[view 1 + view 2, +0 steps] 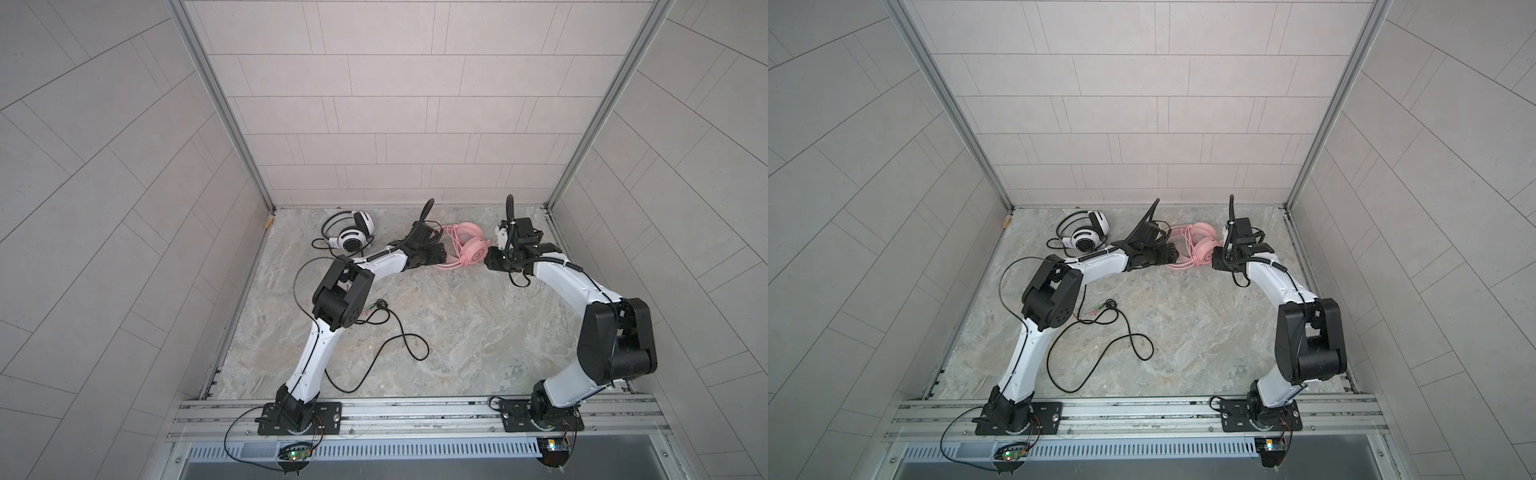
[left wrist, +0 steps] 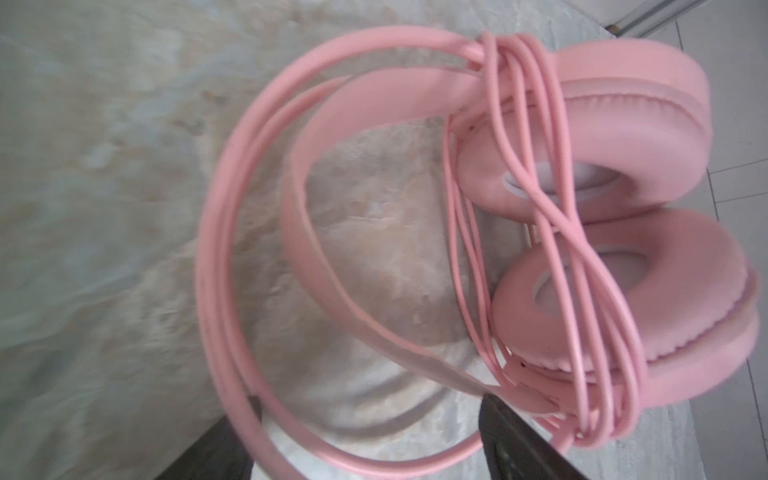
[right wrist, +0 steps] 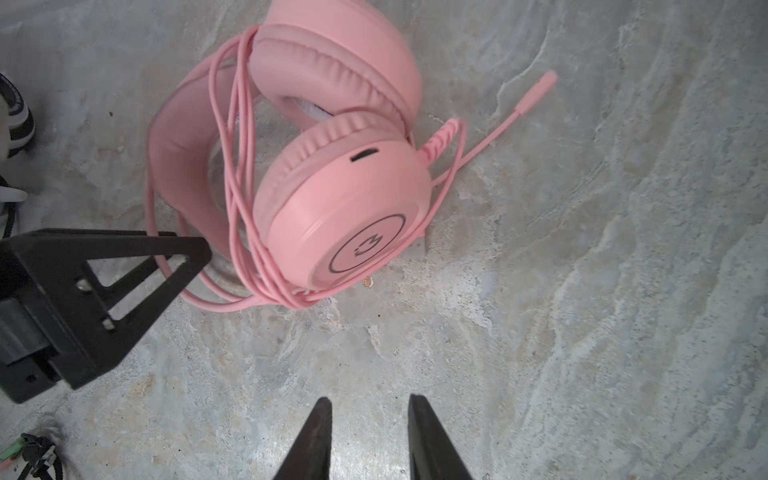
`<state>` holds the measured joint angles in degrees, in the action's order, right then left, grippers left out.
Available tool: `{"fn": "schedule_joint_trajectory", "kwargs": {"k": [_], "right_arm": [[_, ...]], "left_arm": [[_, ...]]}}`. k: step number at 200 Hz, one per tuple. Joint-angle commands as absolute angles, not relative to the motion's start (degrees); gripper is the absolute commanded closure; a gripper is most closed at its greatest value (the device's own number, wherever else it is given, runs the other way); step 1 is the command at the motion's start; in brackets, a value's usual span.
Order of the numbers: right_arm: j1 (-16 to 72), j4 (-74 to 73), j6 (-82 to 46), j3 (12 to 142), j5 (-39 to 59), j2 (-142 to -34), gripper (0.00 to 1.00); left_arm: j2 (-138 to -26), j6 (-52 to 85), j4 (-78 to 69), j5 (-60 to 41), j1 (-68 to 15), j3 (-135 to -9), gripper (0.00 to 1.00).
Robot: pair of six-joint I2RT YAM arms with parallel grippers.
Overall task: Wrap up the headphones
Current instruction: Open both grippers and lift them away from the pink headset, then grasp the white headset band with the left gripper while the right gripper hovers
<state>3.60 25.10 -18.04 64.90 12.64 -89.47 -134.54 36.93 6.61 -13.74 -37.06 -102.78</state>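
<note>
The pink headphones (image 1: 467,245) (image 1: 1202,245) lie at the back middle of the stone floor, their pink cable (image 2: 557,232) wound round both ear cups (image 3: 345,208). My left gripper (image 2: 370,411) (image 1: 440,254) is open wide, its jaws straddling the headband (image 2: 299,232) and a loose cable loop. My right gripper (image 3: 370,399) (image 1: 494,257) hovers just right of the headset, jaws a little apart with only floor between them. The white-and-black headphones (image 1: 351,232) (image 1: 1086,232) rest at the back left, and their thin black cable (image 1: 399,336) (image 1: 1129,336) trails loose toward the front.
The black cable's plugs (image 1: 376,305) (image 1: 1100,309) lie beside my left elbow. The pink mic boom (image 3: 498,133) sticks out toward the right arm's side. Tiled walls close in three sides; an aluminium rail (image 1: 415,415) runs along the front.
</note>
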Motion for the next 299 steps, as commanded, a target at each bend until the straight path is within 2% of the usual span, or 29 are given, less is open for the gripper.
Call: {"fn": "schedule_joint_trajectory", "kwargs": {"k": [1, 43, 87, 120, 151, 167, 201, 241, 299], "right_arm": [[3.01, 25.49, -18.55, 63.79, 12.95, -87.20, 0.68], [2.94, 25.77, -18.00, 62.67, 14.78, -85.67, 0.67], [4.64, 23.46, -18.69, 62.22, 17.87, -85.78, 0.68], [8.96, 22.51, -17.69, 62.91, 16.17, -87.18, 0.67], [14.17, 19.97, -17.06, 62.15, 13.38, -86.84, 0.67], [17.24, 17.56, -16.79, 61.03, 10.75, -86.15, 0.67], [24.15, 8.83, -15.51, 53.72, 1.83, -82.37, 0.67], [29.07, 2.14, -15.02, 47.59, -3.19, -80.04, 0.67], [32.83, -3.55, -13.14, 44.35, -9.24, -80.67, 0.67]], "left_arm": [[-136.72, 37.71, 9.37, -14.82, -39.46, -108.63, 0.12], [-132.66, 33.95, 13.90, -12.25, -39.24, -107.44, 0.02], [-116.55, 27.29, 15.86, -6.65, -35.99, -95.82, 0.00], [-104.96, 25.75, 18.38, -6.36, -28.40, -87.13, 0.00], [-97.92, 25.00, 24.33, -1.74, -18.96, -82.77, 0.00], [-95.37, 27.22, 22.65, -4.26, -13.09, -79.53, 0.00], [-95.00, 38.02, 16.79, -8.49, -2.51, -72.58, 0.00], [-96.44, 41.22, 17.03, -7.27, 1.19, -71.79, 0.00], [-109.21, 46.60, 23.36, -5.39, 2.60, -85.81, 0.01]]}}
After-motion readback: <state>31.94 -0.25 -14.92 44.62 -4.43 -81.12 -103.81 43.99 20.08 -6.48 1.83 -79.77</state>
